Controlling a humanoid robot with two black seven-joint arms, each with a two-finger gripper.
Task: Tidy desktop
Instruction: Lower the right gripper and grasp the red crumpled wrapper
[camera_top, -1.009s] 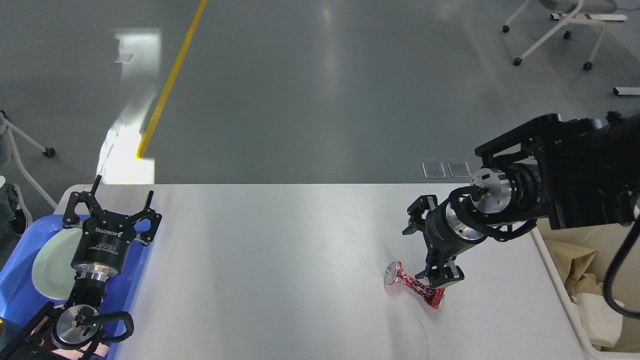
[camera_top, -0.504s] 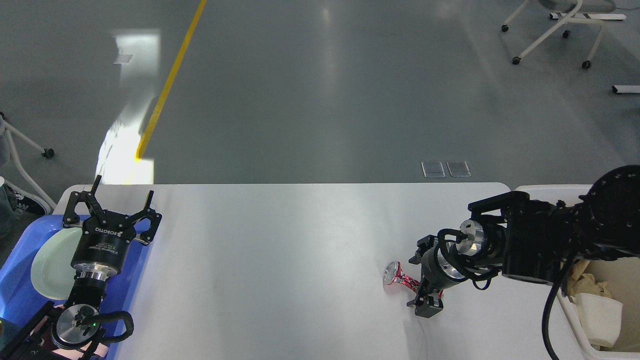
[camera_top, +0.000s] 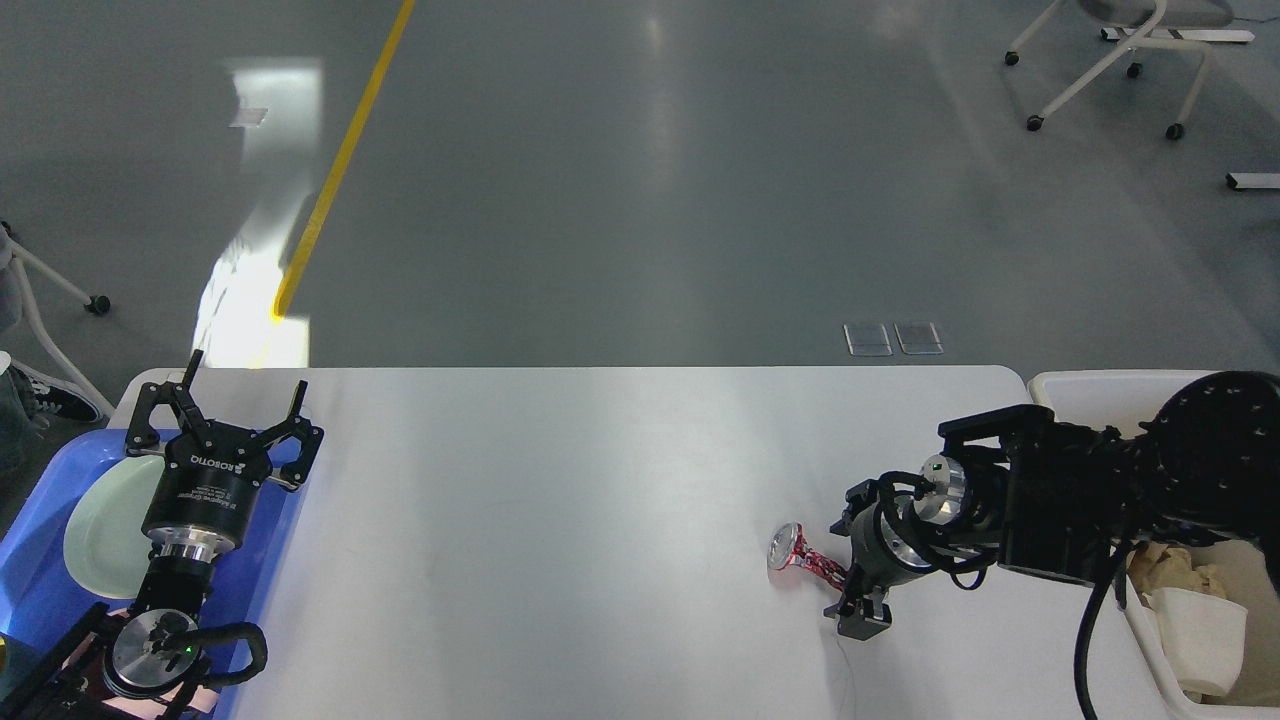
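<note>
- Desktop (camera_top: 560, 520): white, glossy, rounded far corners; fills the near half of the view, running from the tray on the left to the bin on the right. Grey floor beyond its far edge.
- Can (camera_top: 806, 561): crushed, red, lying on its side on the desktop, right of centre; silver round end faces left, body pinched narrow toward the right.
- Right gripper (camera_top: 860, 608): reaches in from the right, low over the desktop, pointing down at the right end of the can. Fingers seen dark and end-on; they are open, not clenched on the can.
- Left gripper (camera_top: 222, 408): over the far left corner, above the tray's edge, pointing away; fingers spread wide, released, nothing between them.
- Tray (camera_top: 45, 590): blue, at the left edge of the desktop, partly under the left arm.
- Plate (camera_top: 105, 525): pale green, round, lying in the tray, part hidden by the left arm.
- Bin (camera_top: 1080, 385): cream, just beside the desktop's right edge; holds crumpled brown paper (camera_top: 1185, 572) and a white cup (camera_top: 1195, 640).
- Chair (camera_top: 1120, 60): white frame on castors, far right on the floor.
- Yellow line (camera_top: 345, 150): painted on the floor, far left, running away.
</note>
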